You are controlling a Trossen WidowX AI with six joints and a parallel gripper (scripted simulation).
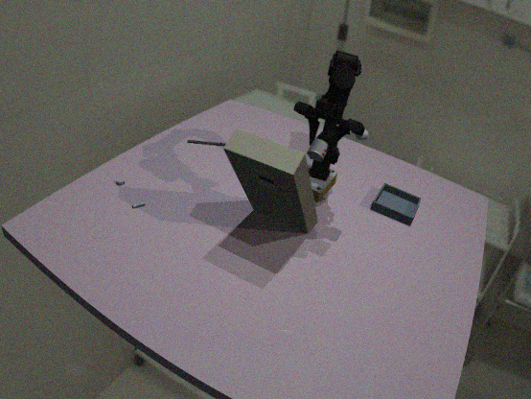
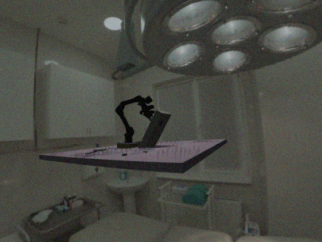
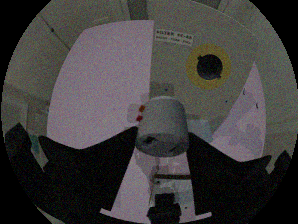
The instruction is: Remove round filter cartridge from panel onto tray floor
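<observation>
My gripper [image 3: 162,134] is shut on the round grey filter cartridge [image 3: 162,124], which stands out in front of the fingers in the wrist view. In the top view the cartridge [image 1: 316,151] shows as a pale cylinder at the arm's wrist, behind the slanted service panel [image 1: 273,182]. The panel's face shows in the wrist view with an empty dark hole ringed in yellow [image 3: 209,64]. The cartridge is clear of the hole and held in the air. The dark tray [image 1: 396,203] lies on the pink table to the right of the arm. The two face slots show as dark marks.
A thin dark rod [image 1: 206,142] lies behind the panel at the left. Two small dark bits [image 1: 120,182] [image 1: 138,205] lie at the table's left. The arm's base [image 1: 323,184] stands right behind the panel. A big lamp [image 2: 226,35] hangs overhead.
</observation>
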